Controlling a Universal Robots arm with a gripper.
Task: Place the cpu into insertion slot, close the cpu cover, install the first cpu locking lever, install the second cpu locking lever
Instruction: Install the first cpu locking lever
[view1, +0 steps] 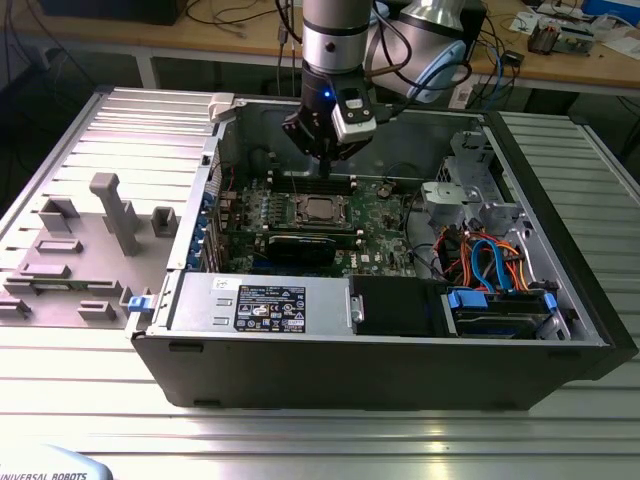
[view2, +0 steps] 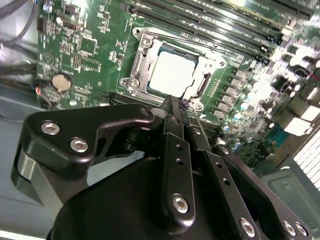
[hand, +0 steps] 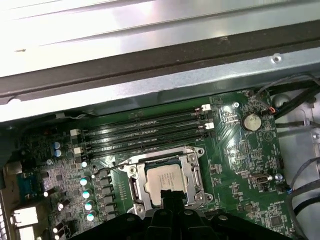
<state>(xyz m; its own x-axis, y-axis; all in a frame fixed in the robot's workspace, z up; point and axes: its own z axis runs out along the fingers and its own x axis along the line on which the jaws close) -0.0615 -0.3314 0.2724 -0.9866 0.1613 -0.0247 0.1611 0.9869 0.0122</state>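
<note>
Tool (view1: 326, 152) pinched together, empty, upper centre of exterior view, above seated cpu (view1: 320, 208) and cpu cover (view2: 141, 57). Risk: misaligned descent, slipping, gouging motherboard (view2: 95, 40).

Glossy silvery metal cpu (view2: 172, 75); matt black pincer (view2: 175, 103).

- The cpu (view2: 172, 75) is showing a pale silvery-grey top.
- The cpu cover (view2: 141, 62) is gleaming silver.
- The motherboard (view2: 107, 75) is showing green, its memory slots (hand: 145, 132) black.
- The gripper (view2: 181, 104) is looking matte black.
- The cables (view1: 488, 262) are showing blue and orange.
</note>
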